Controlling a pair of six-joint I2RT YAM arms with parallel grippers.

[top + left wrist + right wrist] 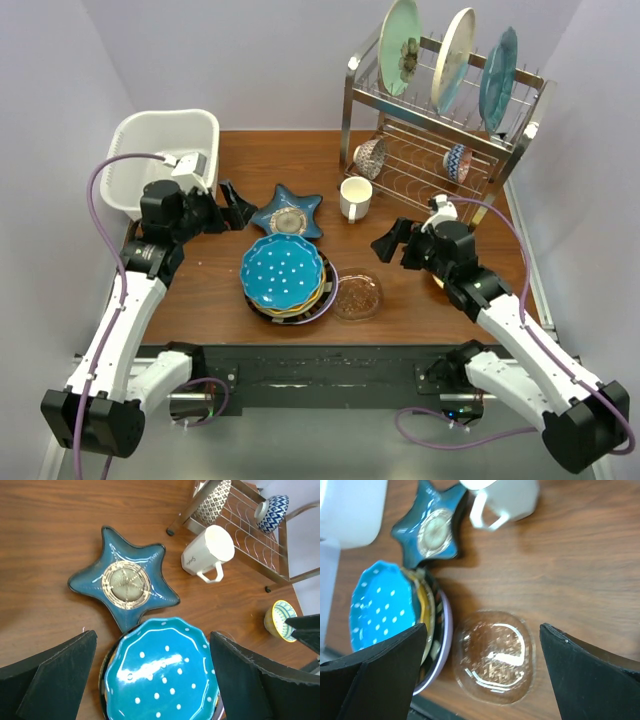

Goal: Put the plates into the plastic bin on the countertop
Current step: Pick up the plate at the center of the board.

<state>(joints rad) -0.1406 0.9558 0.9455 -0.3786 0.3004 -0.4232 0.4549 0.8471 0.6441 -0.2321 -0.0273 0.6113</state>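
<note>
A stack of plates (283, 275) sits at the front middle of the countertop (200, 290), a blue white-dotted plate (162, 675) on top and a lavender rim (441, 645) at the bottom. Behind it lies a blue star-shaped dish (288, 212). Three more plates stand upright in the rack: pale green (400, 45), cream (455, 50) and blue (498, 68). The white plastic bin (130, 140) is at the back left. My left gripper (232, 208) hovers open between the bin and the star dish (125, 582). My right gripper (392, 242) hangs open behind and to the right of a clear glass dish (495, 657).
A steel wire rack (440, 130) fills the back right, with two small patterned bowls (371, 157) on its lower shelf. A white mug (355, 197) stands in front of it. A small yellow-patterned bowl (281, 620) sits at the right. The glass dish (357, 295) touches the stack's right side.
</note>
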